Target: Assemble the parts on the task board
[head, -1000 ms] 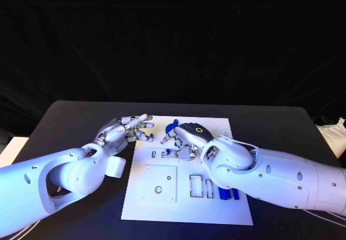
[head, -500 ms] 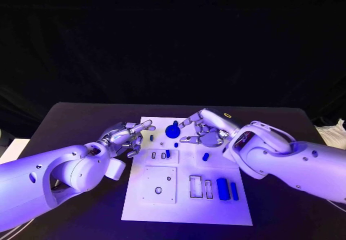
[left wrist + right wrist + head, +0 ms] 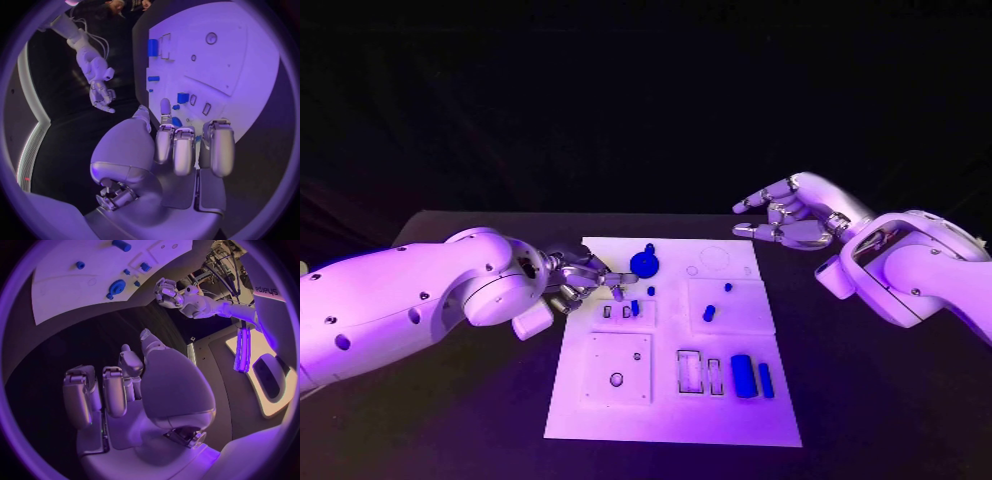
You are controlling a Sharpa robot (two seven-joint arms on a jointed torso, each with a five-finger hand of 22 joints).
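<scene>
Task board (image 3: 678, 400) laid mid-table, blue parts (image 3: 746, 376) scattered on it, left hand (image 3: 584, 277) lowered at its left edge, fingertips hidden, grasp cannot be told, right hand (image 3: 793, 220) raised clear, fingers spread, nothing held

White task board (image 3: 747, 400) on a black worktop (image 3: 459, 420), and dotted across it are deep blue parts: a blue round piece (image 3: 645, 263), a small blue part (image 3: 708, 313) and two blue bars (image 3: 753, 378). White arms either side, with a silver left hand (image 3: 583, 279) and silver right hand (image 3: 790, 222).
</scene>
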